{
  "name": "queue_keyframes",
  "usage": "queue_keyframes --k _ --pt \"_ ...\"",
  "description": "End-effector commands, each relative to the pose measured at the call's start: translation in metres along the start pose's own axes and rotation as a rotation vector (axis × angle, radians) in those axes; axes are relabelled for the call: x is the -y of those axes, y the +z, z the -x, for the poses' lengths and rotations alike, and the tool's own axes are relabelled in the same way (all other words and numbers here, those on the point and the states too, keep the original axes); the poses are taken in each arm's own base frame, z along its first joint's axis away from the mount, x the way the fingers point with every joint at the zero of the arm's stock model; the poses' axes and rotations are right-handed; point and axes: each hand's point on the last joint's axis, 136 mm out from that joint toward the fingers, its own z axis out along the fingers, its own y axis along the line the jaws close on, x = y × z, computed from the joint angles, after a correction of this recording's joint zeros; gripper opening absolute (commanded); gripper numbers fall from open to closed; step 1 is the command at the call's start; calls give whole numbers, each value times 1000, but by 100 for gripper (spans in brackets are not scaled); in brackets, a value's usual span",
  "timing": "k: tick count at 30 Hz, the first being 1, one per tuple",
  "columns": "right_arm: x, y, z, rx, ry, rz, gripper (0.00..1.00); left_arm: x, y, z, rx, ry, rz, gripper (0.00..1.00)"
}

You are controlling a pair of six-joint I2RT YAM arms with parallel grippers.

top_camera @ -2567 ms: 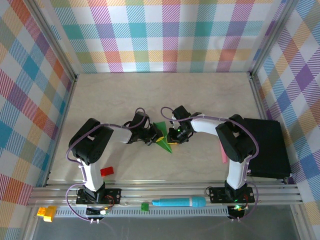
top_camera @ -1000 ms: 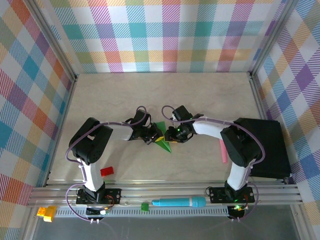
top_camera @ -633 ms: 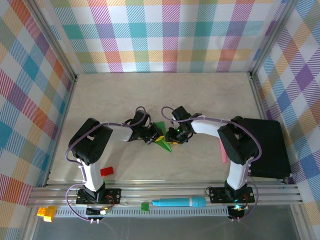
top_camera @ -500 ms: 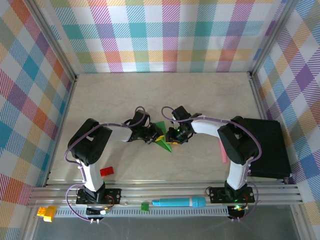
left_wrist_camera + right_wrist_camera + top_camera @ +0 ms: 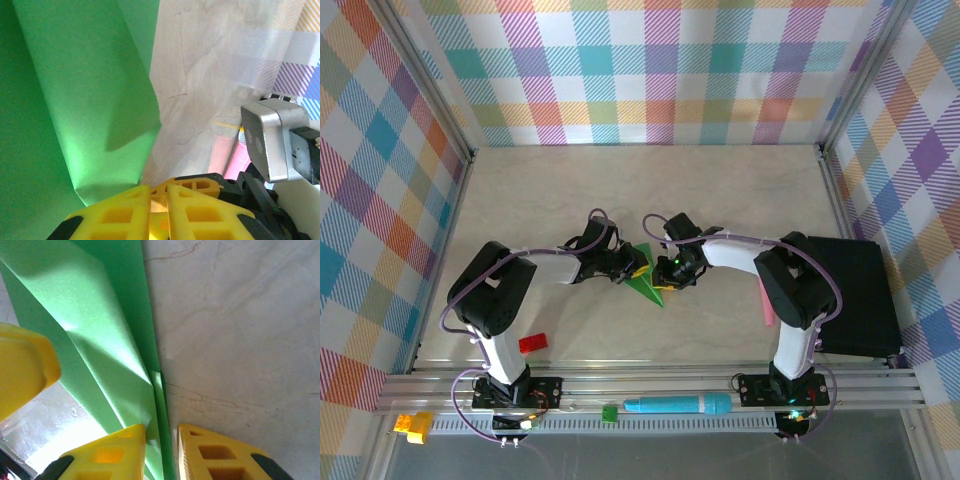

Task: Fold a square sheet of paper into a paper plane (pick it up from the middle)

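Left elbow swung outward. Green paper point(image 5: 646, 286) lies tip near-right, between the two. Right end effector point(image 5: 161, 447) slightly open around its fold; left end effector point(image 5: 158, 197) nearly together, hold unclear.

**Top external.** The camera is looking steeply down from above and behind the arm bases. From well back, it is taking in the whole table point(image 5: 720, 190) and the plaid walls point(image 5: 670, 70) around it.

**Left wrist.** The camera is sitting just behind the left gripper point(image 5: 158, 189) and facing out along its yellow fingers point(image 5: 200, 215). It is hanging very close to the green paper point(image 5: 75, 100) and the pale tabletop.

**Right wrist.** The camera is sitting just behind the right gripper point(image 5: 161, 432), facing the tabletop at equally close range.

**Shared field.** All three views are taking in the paper at the table's middle. The two wrist cameras are facing it from opposite sides.
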Motion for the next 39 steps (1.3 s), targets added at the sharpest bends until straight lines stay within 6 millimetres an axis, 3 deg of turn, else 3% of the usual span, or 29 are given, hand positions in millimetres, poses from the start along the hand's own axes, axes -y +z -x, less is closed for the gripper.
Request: queue_keyframes --k 1,14,24,39 --pt "7 5 -10 -41 25 -13 22 6 -5 -1 -1 19 -5 16" --pt "17 12 -19 -57 41 -33 17 2 -1 0 -14 26 17 16" --pt "22 17 -21 -72 48 -45 16 0 10 -16 -68 38 31 15" --pt "26 22 -22 -80 55 -57 15 -33 21 -34 -126 30 167 10"
